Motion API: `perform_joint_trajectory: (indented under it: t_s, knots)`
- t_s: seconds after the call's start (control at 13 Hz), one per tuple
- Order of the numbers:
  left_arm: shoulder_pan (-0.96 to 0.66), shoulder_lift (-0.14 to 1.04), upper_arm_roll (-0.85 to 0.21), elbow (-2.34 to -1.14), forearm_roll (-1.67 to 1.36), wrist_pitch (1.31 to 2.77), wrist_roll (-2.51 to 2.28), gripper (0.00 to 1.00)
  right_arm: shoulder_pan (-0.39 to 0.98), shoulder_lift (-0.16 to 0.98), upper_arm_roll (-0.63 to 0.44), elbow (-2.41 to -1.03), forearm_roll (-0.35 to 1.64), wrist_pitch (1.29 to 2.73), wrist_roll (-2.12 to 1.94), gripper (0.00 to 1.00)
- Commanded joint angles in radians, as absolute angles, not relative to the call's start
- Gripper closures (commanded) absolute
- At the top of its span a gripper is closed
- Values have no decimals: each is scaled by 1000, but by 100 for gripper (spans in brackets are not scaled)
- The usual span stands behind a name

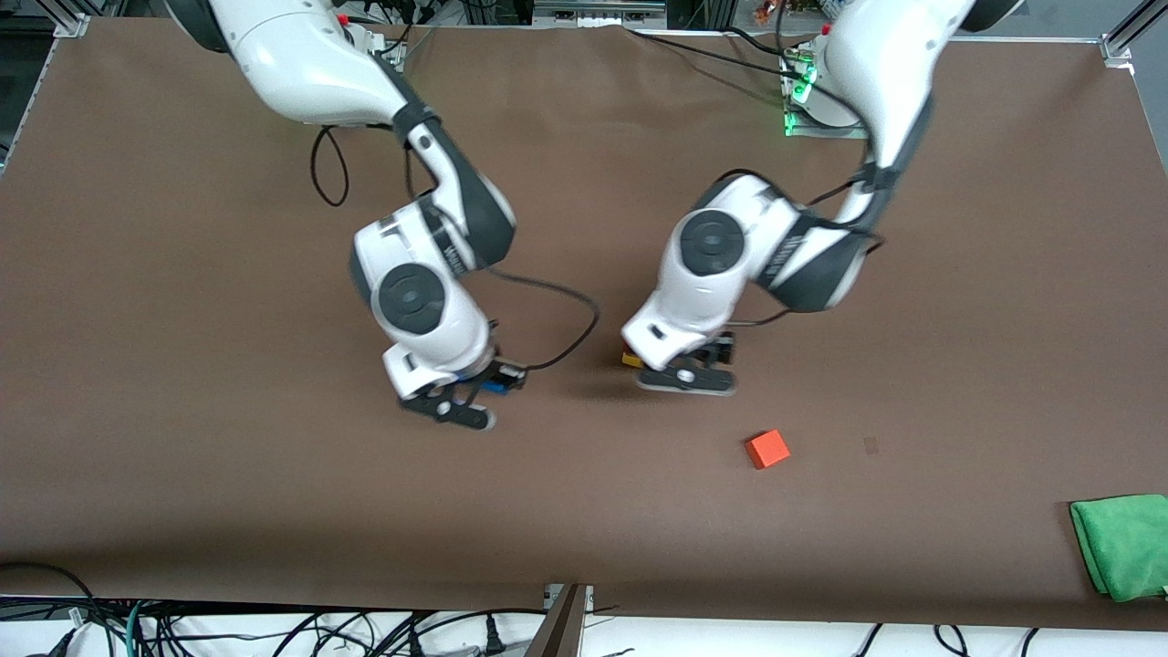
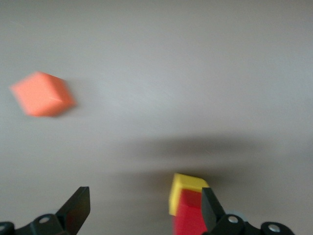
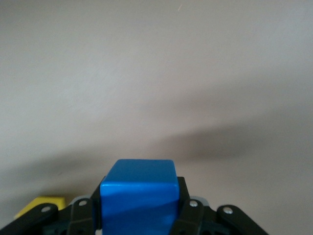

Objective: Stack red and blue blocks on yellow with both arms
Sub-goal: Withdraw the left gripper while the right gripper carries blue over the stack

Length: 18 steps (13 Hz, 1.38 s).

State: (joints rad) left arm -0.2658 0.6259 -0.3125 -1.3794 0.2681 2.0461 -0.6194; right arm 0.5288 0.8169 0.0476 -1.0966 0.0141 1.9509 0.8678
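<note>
The left end effector hangs high over the middle of the brown surface, fingers spread apart with nothing between them. The red block sits on the yellow block, just beside one finger of this end effector; the left wrist view shows the red block offset on the yellow one, with a strip of yellow left uncovered. In the front view the arm's wrist hides most of this stack, and only a yellow corner shows, toward the right arm's end.

The right end effector is also high over the surface, well apart from the left one, toward the right arm's end. It is clamped on the blue block, one finger on each side face. The front view shows only a sliver of blue; the right wrist view shows the full top face, glossy and bright.

An orange cube lies on the surface near the left end effector, nearer the front camera, apart from both blocks. A folded green cloth lies at the surface edge at the left arm's end, well apart from both end effectors. Bare surface separates the two end effectors and runs wide from each toward the front edge.
</note>
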Motion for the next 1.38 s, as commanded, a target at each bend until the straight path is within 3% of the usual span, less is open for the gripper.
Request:
perform_joint_trajectory:
  t_s: [0.0, 0.38, 0.62, 1.0, 1.31]
  knots:
    - [-152, 497, -325, -1397, 227, 1944, -598, 0, 606, 839, 43, -1032, 15, 1950, 1050, 77]
    - [59, 391, -327, -1358, 157, 1748, -170, 0, 716, 883, 44, -1020, 20, 2093, 1328, 77]
    - [104, 330, -308, -1328, 135, 1649, -43, 0, 747, 900, 44, -1020, 20, 2157, 1406, 76]
    - [66, 125, -114, -1474, 26, 1553, -20, 0, 787, 946, 43, -991, 18, 2224, 1486, 75]
    - [86, 115, -106, -1510, 21, 1555, -31, 0, 796, 960, 41, -991, 17, 2238, 1499, 72]
